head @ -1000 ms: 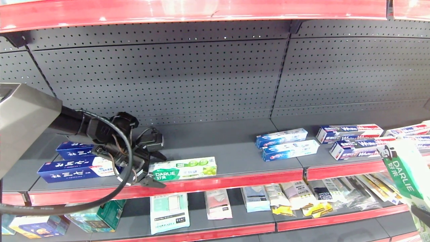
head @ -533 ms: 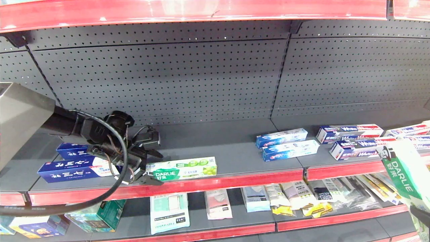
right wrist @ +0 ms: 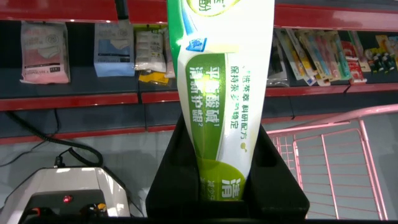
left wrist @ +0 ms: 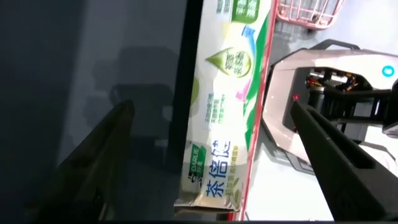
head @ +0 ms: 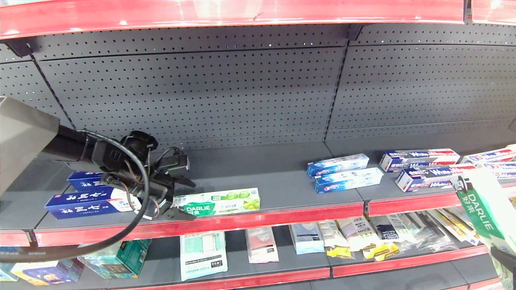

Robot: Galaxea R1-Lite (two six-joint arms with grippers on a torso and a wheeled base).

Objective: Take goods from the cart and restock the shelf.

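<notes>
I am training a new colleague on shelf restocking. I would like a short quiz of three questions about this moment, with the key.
1. True or false: the left gripper has its jaws shut on the lying green toothpaste box.
2. Multiple choice: what does the right gripper hold?
A) a blue toothpaste box
B) a second green toothpaste box
C) a face mask pack
3. Fill in: the two blue toothpaste boxes lie on the robot's ____ side of the lying green toothpaste box.

Key: 1 false, the jaws are open, one on each side of the box's end; 2 B; 3 left.
</notes>
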